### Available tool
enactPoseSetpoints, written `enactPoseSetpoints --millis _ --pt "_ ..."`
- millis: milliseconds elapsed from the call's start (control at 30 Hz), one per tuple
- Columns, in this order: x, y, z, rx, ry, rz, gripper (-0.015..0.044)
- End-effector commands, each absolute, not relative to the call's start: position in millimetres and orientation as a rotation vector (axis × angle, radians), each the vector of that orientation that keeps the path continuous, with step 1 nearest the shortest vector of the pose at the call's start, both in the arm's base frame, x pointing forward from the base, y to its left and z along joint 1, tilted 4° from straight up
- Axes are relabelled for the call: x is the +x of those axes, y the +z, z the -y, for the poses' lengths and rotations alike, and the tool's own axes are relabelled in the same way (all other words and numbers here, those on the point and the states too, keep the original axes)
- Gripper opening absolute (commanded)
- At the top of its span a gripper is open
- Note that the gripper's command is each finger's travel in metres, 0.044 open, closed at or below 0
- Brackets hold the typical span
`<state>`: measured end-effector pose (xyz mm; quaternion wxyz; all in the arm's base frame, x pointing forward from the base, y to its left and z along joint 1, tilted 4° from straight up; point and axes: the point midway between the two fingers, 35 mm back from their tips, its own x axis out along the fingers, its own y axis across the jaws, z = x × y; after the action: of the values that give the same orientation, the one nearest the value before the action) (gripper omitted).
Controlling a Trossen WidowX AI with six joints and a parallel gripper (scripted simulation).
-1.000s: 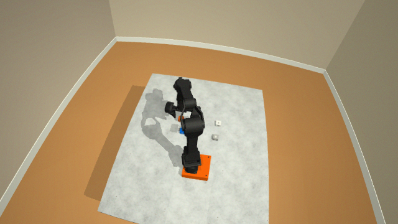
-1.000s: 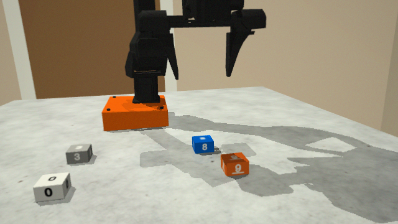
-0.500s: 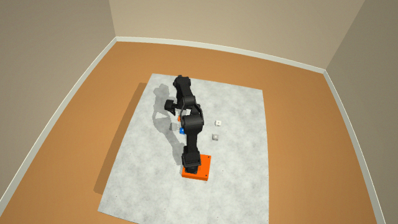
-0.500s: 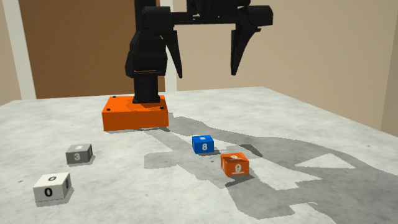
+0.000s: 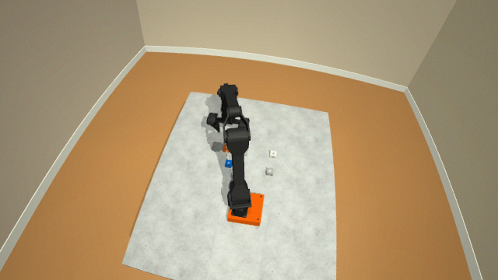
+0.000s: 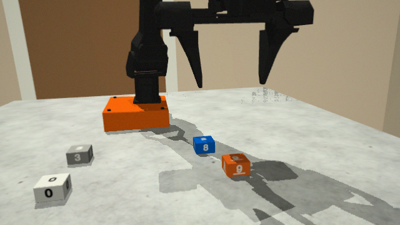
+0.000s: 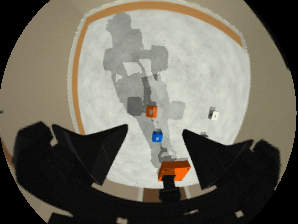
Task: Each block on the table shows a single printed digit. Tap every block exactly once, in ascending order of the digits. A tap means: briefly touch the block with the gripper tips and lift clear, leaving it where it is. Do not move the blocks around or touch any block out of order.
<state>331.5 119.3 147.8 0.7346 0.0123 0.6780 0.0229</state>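
Note:
My gripper [image 6: 231, 85] [image 7: 156, 129] is open and empty, high above the table on the side of the blue and orange blocks. The blue block [image 5: 228, 163] [image 6: 204, 145] [image 7: 157, 136] shows an 8. The orange block [image 5: 225, 148] [image 6: 235, 165] [image 7: 151, 111] shows an underlined 9 and is partly hidden by the arm in the top view. The white block [image 5: 273, 154] [image 6: 52, 188] [image 7: 214, 115] shows a 0. The grey block [image 5: 269, 171] [image 6: 79, 154] shows a 3; in the wrist view it is mostly hidden behind a finger. In the wrist view the blue block shows between the fingertips.
The orange base [image 5: 257, 210] [image 6: 135, 120] [image 7: 174, 171] of the arm stands on the pale table [image 5: 299, 233] [image 6: 125, 200]. The blue and orange blocks are close together, with the arm's shadow around them. The white and grey blocks stand apart from them.

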Motion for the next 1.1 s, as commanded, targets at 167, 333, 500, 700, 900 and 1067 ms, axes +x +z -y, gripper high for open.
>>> enactPoseSetpoints --millis 167,333,500,700,900,1067 --pt "334.7 150.0 -119.7 0.021 0.055 -1.482 0.04" --pt "334.7 150.0 -119.7 0.021 0.055 -1.482 0.04" --pt "345.1 146.0 -78.5 0.017 0.036 -1.492 0.04" --pt "353.7 140.8 19.6 0.012 0.022 -1.502 0.04" --pt "345.6 142.2 100.9 0.002 0.036 -1.483 0.04" --pt "345.1 142.3 103.3 0.002 0.037 -1.482 0.04"
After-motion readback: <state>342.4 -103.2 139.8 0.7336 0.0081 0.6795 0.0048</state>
